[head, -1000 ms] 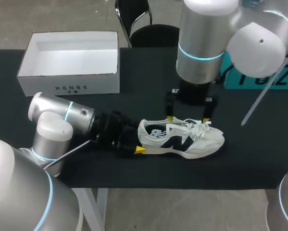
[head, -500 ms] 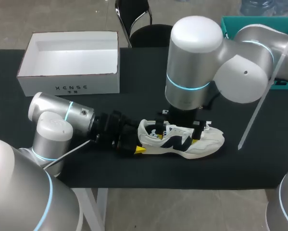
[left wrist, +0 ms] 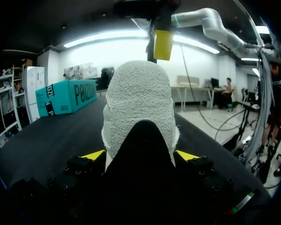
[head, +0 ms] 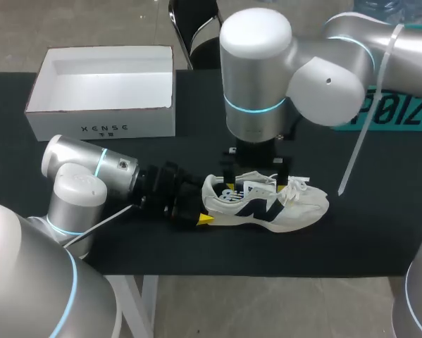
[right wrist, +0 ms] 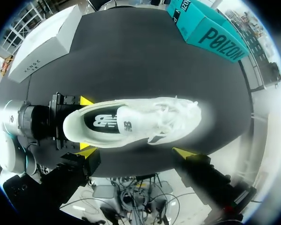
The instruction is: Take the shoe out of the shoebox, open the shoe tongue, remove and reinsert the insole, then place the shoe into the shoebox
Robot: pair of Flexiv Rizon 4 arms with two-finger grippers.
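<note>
The left gripper (head: 204, 203) is pinching the white-and-navy sneaker (head: 267, 205) by its heel near the front edge of the black table (head: 380, 239), the right gripper (head: 254, 182) hanging spread above it — a crooked descent could snag the laces (head: 289, 185), wrenching it free.

White shoe (head: 299, 206), black table (head: 203, 144), white shoebox (head: 101, 123)

you see the shoe (head: 267, 204) in matt white cloth with smooth dark side panels. its heel collar (left wrist: 139, 108) looks rough, like towelling. the shoebox (head: 101, 127) is matt white card. the counter (head: 380, 232) surface is matt black. the right arm (head: 256, 70) and left arm (head: 91, 165) have smooth, glossy silver-grey shells.
</note>
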